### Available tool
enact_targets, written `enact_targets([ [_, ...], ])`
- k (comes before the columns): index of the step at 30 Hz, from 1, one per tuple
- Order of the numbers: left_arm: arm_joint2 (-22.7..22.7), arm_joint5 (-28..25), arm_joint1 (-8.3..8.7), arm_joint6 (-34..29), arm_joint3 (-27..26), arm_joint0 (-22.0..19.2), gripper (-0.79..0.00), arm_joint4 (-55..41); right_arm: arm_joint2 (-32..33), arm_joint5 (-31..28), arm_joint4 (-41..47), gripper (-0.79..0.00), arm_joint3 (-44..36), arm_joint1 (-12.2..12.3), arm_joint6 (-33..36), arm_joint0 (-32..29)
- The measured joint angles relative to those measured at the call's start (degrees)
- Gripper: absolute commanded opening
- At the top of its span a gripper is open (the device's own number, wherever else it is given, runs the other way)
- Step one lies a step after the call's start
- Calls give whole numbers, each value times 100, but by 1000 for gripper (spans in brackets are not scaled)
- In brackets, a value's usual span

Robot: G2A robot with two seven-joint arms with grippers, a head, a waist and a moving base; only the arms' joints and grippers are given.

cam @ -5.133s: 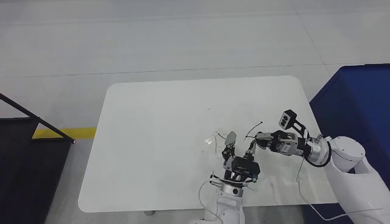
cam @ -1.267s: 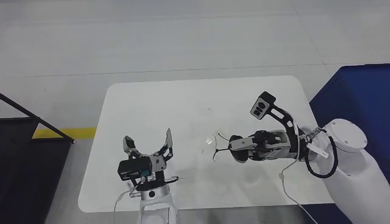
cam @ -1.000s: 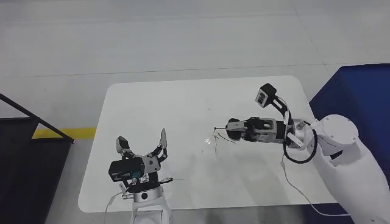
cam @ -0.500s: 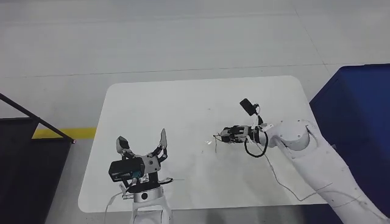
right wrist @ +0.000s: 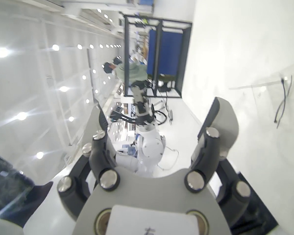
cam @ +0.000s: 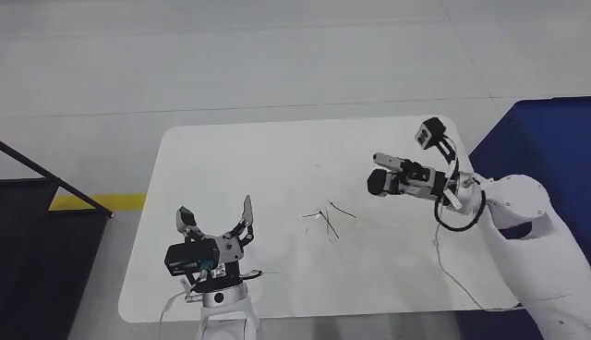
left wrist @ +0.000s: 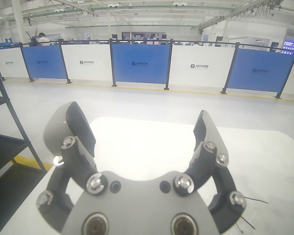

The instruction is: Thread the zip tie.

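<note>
Now zip tie [cam: 325,220] lies apart from right tool [cam: 374,174].

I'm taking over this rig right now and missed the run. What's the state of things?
Left gripper: open, empty, over the table's near edge.
Right gripper: open, empty, above the table, off to one side of the zip tie.
Zip tie: thin black strands lying loose mid-table, between the grippers, touched by neither.
Done: too thin to tell whether it is threaded.
Left: probably regrasp it, check, and thread if needed.
</note>
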Motion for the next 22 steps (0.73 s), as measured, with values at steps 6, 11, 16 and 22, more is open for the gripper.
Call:
enact_targets([
  [6, 0, 0, 0, 0, 0, 0, 0, 0, 1280, -1992, -820, 0, -135, 21, -1169, -946],
  [11, 0, 0, 0, 0, 0, 0, 0, 0, 1346, -1949, -946, 0, 43, 33, -1007, -964],
  [16, 0, 0, 0, 0, 0, 0, 0, 0, 1342, -1942, -928, 0, 43, 33, -998, -962],
  [22, 0, 0, 0, 0, 0, 0, 0, 0, 1342, -1943, -929, 0, 43, 33, -999, -962],
])
